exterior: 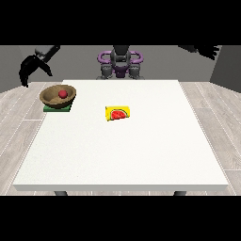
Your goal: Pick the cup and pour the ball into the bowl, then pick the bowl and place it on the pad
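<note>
- The bowl (58, 96) sits on the green pad (57, 108) near the surface's (122, 155) far corner at the view's left, with the red ball (62, 93) inside it.
- The yellow cup (118, 113) lies on its side mid-surface, well apart from the bowl.
- Judging by this, both placements look done; the sensible step is to retreat without brushing the bowl.
- The robot hand at the view's left (29, 67) hangs beyond the surface edge, above and beside the bowl, holding nothing; its fingers seem to droop relaxed, though they are hard to read.
- The robot hand at the view's right (207, 50) is raised wide, fingers apparently spread.
- Open room lies everywhere toward the camera; the bowl sits close to 2 edges.
</note>
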Tool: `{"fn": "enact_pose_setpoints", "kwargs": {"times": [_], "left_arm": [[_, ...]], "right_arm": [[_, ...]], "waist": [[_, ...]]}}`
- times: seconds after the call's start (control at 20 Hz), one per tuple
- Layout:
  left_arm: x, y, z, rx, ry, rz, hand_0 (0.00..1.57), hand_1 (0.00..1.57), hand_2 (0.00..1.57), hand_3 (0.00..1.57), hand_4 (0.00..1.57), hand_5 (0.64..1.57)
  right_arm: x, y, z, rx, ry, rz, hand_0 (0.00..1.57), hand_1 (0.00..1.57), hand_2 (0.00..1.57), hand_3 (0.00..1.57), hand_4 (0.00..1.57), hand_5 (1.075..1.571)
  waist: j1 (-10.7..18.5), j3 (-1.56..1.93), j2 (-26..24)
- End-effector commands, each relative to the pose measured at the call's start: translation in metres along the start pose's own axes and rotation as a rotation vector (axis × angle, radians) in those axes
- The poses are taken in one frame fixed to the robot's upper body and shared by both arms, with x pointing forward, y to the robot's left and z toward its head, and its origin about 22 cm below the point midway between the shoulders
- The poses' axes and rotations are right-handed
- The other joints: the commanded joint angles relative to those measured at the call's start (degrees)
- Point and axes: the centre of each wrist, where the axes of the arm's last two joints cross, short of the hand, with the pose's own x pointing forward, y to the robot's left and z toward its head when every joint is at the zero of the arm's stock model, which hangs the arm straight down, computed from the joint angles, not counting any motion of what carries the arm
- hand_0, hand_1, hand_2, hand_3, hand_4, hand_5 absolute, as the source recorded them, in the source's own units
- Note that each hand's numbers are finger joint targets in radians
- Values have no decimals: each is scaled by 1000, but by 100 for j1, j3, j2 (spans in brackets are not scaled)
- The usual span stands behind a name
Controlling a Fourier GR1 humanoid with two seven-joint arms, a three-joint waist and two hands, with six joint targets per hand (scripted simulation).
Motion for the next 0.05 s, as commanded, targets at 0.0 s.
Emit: {"fn": "enact_pose_setpoints", "kwargs": {"times": [0.0], "left_arm": [[-35,-12,23,1,168,-11,0,0,0,0,902,1559]], "right_arm": [[36,38,2,139,-61,-45,0,0,0,0,476,1434]], "waist": [[-263,-20,-1001]]}}
